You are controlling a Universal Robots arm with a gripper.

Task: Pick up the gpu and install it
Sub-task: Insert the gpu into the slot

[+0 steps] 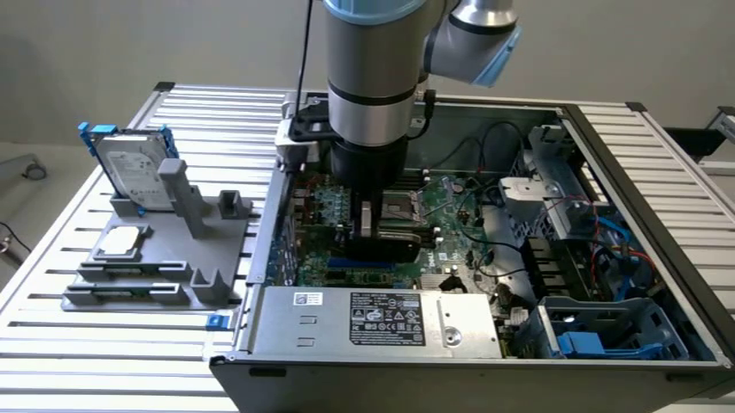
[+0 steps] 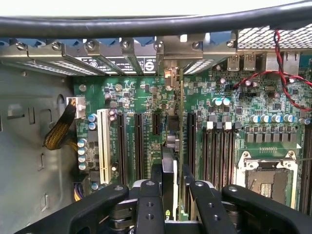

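Currently: one gripper, my fingers pinching the gpu, held upright on edge over the motherboard inside the computer case.

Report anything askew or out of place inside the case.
Nothing stands out. The gpu stands upright in the gripper, parallel to the expansion slots, with its bracket by the case's rear wall.

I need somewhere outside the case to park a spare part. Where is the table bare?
Bare slats of the table lie beyond the grey holder and on its near side. Another strip borders the case on the exterior view's right. Inside the case it is crowded: cables, and the gripper clamping the gpu.
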